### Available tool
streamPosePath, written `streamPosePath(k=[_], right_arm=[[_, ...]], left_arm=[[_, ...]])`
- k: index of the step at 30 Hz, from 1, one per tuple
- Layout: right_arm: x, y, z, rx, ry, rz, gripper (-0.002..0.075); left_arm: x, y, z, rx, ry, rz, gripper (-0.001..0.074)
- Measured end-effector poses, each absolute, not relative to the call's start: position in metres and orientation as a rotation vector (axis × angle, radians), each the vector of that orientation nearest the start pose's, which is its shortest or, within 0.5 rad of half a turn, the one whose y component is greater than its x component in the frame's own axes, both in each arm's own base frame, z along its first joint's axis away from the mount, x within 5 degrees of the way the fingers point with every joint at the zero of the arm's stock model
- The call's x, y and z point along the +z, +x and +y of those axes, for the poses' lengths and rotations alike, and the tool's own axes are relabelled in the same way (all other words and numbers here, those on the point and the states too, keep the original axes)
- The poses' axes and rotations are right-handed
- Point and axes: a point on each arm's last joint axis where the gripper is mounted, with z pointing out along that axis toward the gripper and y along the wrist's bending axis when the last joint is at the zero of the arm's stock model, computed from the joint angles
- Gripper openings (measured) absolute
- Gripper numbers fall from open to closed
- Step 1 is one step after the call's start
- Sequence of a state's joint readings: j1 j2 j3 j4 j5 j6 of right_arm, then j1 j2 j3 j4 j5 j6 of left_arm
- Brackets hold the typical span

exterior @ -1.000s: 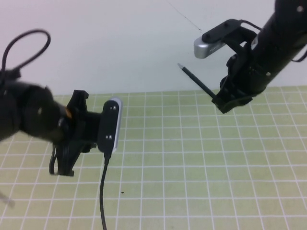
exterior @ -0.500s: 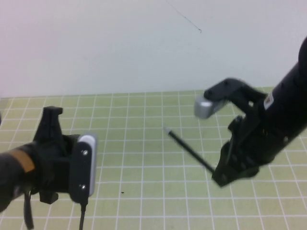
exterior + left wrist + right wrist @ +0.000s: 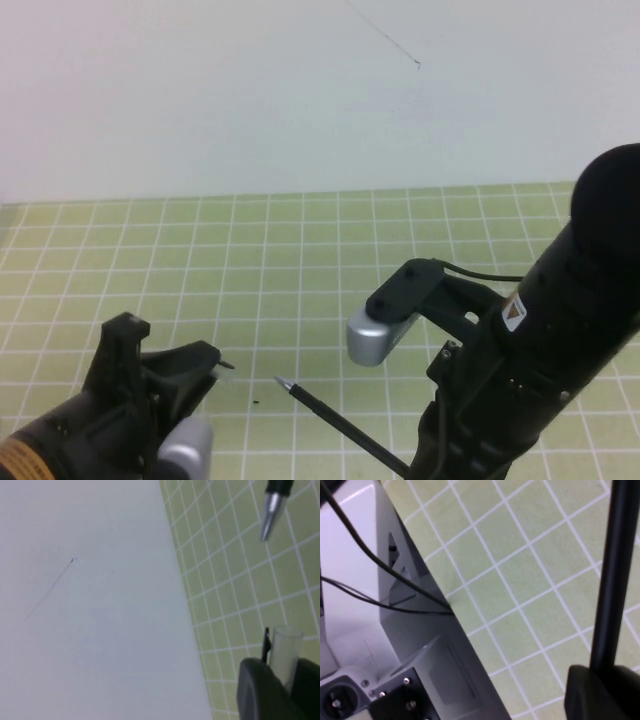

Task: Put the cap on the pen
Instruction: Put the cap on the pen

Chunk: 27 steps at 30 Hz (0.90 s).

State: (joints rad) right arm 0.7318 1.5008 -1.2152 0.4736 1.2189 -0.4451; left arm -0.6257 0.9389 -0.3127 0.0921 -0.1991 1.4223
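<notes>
My left gripper [image 3: 195, 365] is held well up near the front-left corner of the green grid mat [image 3: 300, 260], its fingers reaching toward the middle of the mat. In my left wrist view the fingers [image 3: 260, 690] are closed on a short clear tube, the cap [image 3: 283, 652], whose open mouth points out past them; in the high view only a small dark tip shows just beyond the fingers there. Ahead of that mouth and still apart from it, the pen's silver point hangs over the mat. The pen [image 3: 335, 422] is a thin black stick slanting above the front-middle of the mat, its silver tip aimed toward my left gripper and its rear end running down to the front edge, where my right gripper [image 3: 425, 470] sits, largely cut off at the front edge. In my right wrist view the black shaft rises out of the dark finger [image 3: 600, 692] at the base, so my right claw is clamped on the pen. My right arm fills the front-right corner, with its grey wrist camera [image 3: 375, 335] above the pen. A white wall [image 3: 250, 90] stands behind the back edge.
</notes>
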Motion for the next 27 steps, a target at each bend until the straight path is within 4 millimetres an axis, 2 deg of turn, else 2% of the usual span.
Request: streamPosePath(k=[2,7,27], right_arm=[[0.305,0.181,0.219,0.721,-1.483,2.559,0.0077],[0.316,0.175,0.214,0.734,-1.475,2.515,0.0077],[0.312,0.173,0.214,0.733,-1.498,2.517,0.0077]], left_arm=[[0.235,0.141,-0.106,0.529,1.670,0.974,0.0001],[0.240,0.139,-0.113,0.506,1.621,0.926,0.0001],[0.236,0.135,-0.115,0.506,1.660,0.880,0.0001]])
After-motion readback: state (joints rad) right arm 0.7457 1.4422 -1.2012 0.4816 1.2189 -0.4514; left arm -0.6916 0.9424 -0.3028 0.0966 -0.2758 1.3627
